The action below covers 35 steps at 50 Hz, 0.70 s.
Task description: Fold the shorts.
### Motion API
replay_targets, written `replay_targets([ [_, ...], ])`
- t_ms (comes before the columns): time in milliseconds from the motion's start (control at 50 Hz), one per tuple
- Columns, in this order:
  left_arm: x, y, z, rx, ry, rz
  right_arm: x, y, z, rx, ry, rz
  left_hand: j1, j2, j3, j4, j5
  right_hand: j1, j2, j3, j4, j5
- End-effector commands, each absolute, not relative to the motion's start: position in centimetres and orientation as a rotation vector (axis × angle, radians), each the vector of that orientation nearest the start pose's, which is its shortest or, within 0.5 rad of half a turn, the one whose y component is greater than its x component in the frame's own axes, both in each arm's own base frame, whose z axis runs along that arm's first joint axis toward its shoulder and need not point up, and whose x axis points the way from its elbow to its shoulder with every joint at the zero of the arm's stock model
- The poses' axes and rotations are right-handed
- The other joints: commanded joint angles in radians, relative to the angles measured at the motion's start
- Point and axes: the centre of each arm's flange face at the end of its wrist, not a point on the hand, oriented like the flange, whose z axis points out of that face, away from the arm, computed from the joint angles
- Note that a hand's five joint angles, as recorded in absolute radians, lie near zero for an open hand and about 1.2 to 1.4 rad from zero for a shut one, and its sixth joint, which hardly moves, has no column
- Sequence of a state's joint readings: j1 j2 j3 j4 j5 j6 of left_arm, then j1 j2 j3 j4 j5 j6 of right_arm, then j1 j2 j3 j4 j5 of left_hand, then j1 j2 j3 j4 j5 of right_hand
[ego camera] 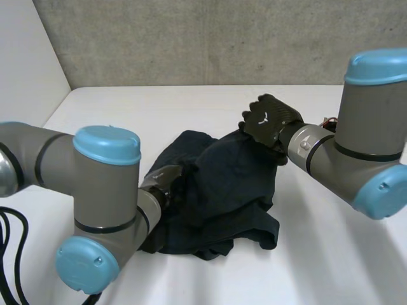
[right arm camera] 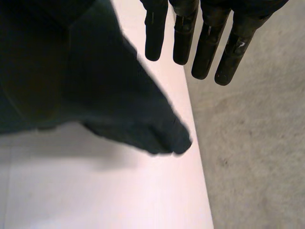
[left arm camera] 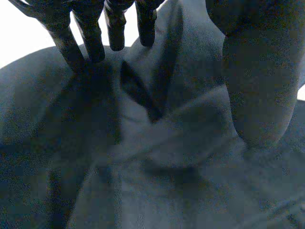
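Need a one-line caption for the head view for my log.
Dark shorts bunched on the white table; left hand at their left edge, right hand at the far right corner.

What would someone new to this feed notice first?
The dark shorts stand out first, bunched in a crumpled heap in the middle of the white table. Next come the left hand, resting on their left side with straight fingers, and the right hand at their far right corner, where the cloth rises toward it.

place: lab bench | cues: white table [ego camera: 191, 101], bare concrete wall [ego camera: 191, 38]
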<state>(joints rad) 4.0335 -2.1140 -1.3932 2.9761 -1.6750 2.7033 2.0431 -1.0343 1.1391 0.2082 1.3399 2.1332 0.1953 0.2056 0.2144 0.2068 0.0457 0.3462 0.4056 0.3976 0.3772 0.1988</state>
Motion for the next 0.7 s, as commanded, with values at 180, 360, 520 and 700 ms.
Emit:
replay_targets([
  [180, -33.3, -22.0, 17.8, 0.407, 3.005, -1.782, 31.2, -32.4, 20.0, -1.925, 1.847, -1.960, 1.201, 1.191, 1.182, 1.189, 1.176, 1.050, 0.991, 0.999, 1.019, 1.023],
  [360, -30.4, -22.4, 34.9, 0.829, 2.132, -2.323, 28.4, -27.7, 37.3, -1.421, 1.726, -2.356, 1.201, 1.191, 1.182, 1.189, 1.176, 1.050, 0.991, 0.999, 1.019, 1.023],
  [520, -27.6, -19.8, 42.8, 0.840, 1.711, -2.465, 25.9, -25.1, 40.2, -1.435, 1.897, -2.189, 1.201, 1.191, 1.182, 1.189, 1.176, 1.050, 0.991, 0.999, 1.019, 1.023],
  [700, -29.1, -21.9, 36.2, 1.002, 1.878, -2.245, 26.7, -25.3, 37.7, -1.385, 1.988, -2.016, 1.201, 1.191, 1.182, 1.189, 1.176, 1.050, 0.991, 0.999, 1.019, 1.023],
])
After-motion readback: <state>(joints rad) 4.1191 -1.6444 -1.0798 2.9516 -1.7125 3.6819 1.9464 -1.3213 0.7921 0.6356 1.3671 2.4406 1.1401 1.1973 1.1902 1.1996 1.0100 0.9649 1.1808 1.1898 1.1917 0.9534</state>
